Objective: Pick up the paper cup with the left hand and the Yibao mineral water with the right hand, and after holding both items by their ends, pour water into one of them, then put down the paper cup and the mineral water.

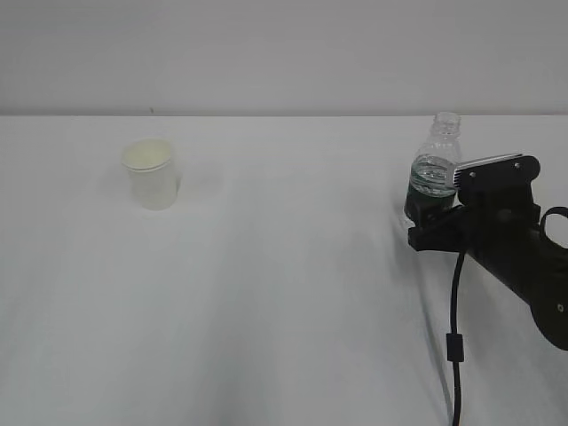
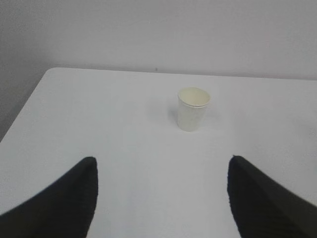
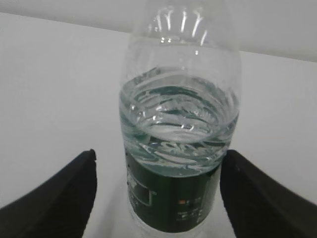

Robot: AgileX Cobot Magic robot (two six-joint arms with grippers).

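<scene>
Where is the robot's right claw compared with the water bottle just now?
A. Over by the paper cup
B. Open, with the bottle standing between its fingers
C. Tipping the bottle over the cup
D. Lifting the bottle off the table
B: in the right wrist view the bottle stands upright between the spread fingers, which show a gap on each side.

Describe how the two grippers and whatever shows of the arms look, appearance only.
The right hand is bulky and matt black, topped by a flat grey plate, with a thin black cable hanging below that carries a small cylindrical bead. Its wrist view shows two black wedge-shaped fingers. Of the left hand only two similar black wedge fingers show; its arm is out of view.
</scene>
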